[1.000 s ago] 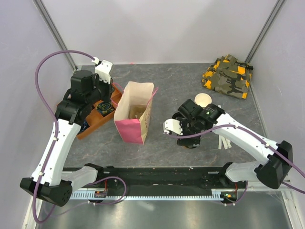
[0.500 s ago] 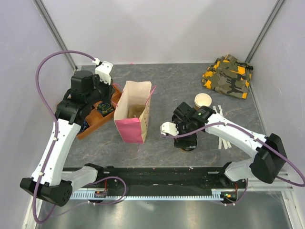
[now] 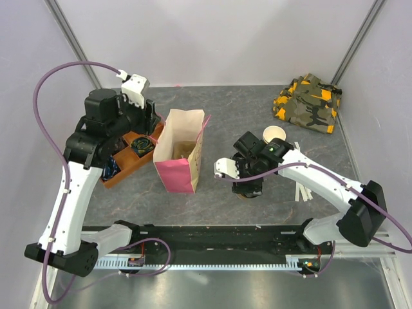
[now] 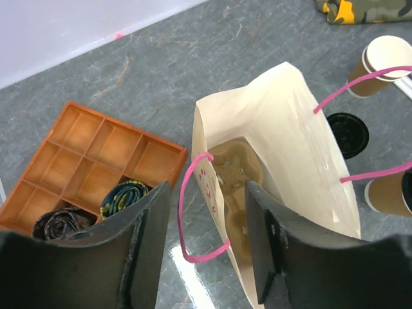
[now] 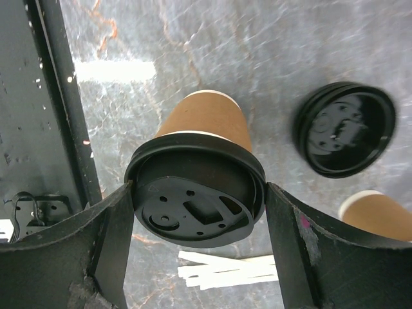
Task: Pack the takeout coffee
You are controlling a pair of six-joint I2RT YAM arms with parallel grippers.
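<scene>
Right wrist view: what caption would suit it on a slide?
Right gripper clasps the lidded cup; a loose lid lies beside it.

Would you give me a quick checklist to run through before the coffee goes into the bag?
1. Lid seated on coffee: ok.
2. Right hand closed on the lid, both sides: ok.
3. Coffee clear of table: cannot tell.
4. Bag upright, mouth open: ok.
5. Tray in bag empty: ok.
6. Left hand open, holding nothing: ok.
</scene>
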